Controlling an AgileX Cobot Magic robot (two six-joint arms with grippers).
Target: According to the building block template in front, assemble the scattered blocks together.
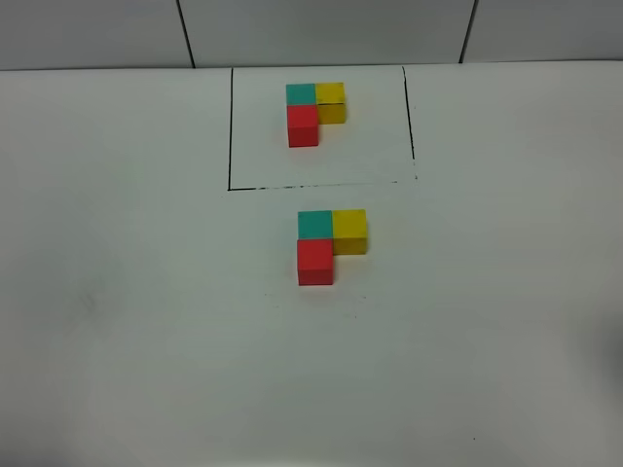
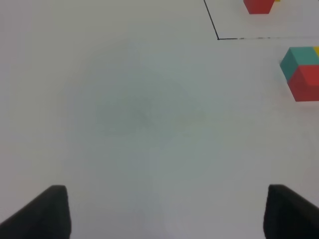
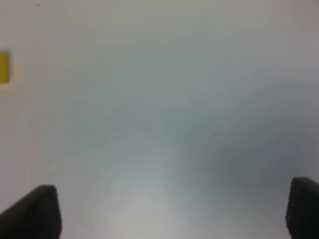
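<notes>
The building block template [image 1: 316, 112] sits near the far edge of the tabletop [image 1: 127, 321], midway along it, inside a thin black-line rectangle [image 1: 230, 126]: teal and yellow side by side, red set against the teal on the near side. Just nearer, outside the frame and about at the middle of the tabletop, the scattered blocks [image 1: 331, 243] lie in the same L, the teal cube [image 1: 314, 224] touching the yellow cube [image 1: 349, 231] and the red cube [image 1: 315, 262] tight against the teal. Judged from this, the assembly looks complete.

The left pincer [image 2: 164, 211] stands wide open over bare tabletop and holds nothing; the teal and red cubes show only at the side of its view. The right pincer [image 3: 172, 211] is likewise spread wide and empty, with only a sliver of yellow at the margin of its blurred view. Neither arm shows in the high view.

The main risk now is disturbance: any sweep of an arm across the middle could nudge a cube and open a gap or skew the L, since the cubes merely rest against each other. A low pass toward the far edge could also knock the template out of its frame.

Nothing else lies on the tabletop and nothing blocks either arm's way; beyond the far edge there is only a pale panelled wall [image 1: 331, 29].
</notes>
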